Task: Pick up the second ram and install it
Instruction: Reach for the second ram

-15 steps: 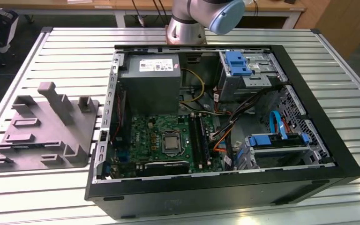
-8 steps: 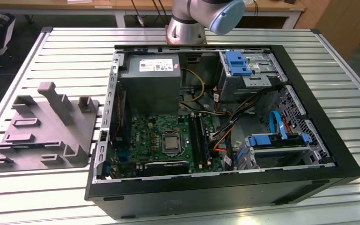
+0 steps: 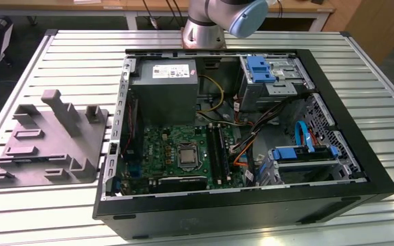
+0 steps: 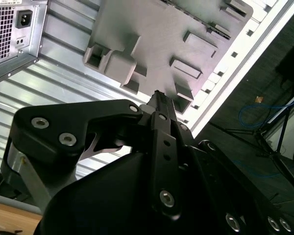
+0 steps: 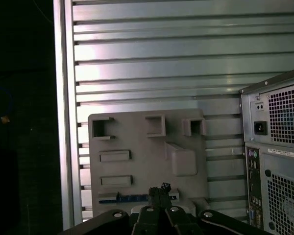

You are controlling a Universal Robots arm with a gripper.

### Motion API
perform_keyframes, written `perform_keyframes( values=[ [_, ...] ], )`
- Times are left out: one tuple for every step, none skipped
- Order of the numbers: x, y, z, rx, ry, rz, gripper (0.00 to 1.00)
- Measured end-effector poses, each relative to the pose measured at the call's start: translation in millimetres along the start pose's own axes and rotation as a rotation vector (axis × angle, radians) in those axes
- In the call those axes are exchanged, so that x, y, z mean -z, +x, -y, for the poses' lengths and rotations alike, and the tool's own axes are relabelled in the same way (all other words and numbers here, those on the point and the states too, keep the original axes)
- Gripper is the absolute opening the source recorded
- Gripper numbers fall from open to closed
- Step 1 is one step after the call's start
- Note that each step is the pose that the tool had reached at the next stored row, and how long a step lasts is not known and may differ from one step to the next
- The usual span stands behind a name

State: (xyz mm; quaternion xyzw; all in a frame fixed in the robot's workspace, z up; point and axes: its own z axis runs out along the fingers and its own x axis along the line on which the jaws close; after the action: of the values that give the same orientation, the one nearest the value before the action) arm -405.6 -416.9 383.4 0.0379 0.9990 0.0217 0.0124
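Slatted table [image 3: 361, 66], computer case [image 3: 252, 210], fixture tray [image 3: 43, 156]

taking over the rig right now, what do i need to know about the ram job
Claw: looks shut and holds nothing; it hovers above the grey fixture tray.
Second ram: lies in a slot of the tray, close to the claw tips in the first wrist view.
Computer case: lies open on the slatted table beside the tray, with the memory sockets exposed on the motherboard.
Done: the ram is not yet picked up.
Left: the pick and the install.
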Motion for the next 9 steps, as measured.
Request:
perform_keyframes(
  values=[
    [-0.3,0.5,0.6,0.0,0.0,0.0001,0.1],
    [-0.5,1.0,1.1,0.0,0.0,0.0,0.1],
    [-0.7,1.4,1.7,0.0,0.0,0.0001,0.1],
    [-0.9,1.9,2.4,0.0,0.0001,0.0,0.1],
    [-1.2,2.3,3.1,0.0,0.0,0.0001,0.1],
    [-1.4,2.8,3.8,0.0,0.0,0.0001,0.1],
    [-1.7,3.3,4.5,0.0,0.0,0.0,0.1],
    [-1.9,3.7,5.2,0.0,0.0,0.0,0.1],
    [-2.2,4.1,5.9,0.0,0.0,0.0,0.1]
  ],
)
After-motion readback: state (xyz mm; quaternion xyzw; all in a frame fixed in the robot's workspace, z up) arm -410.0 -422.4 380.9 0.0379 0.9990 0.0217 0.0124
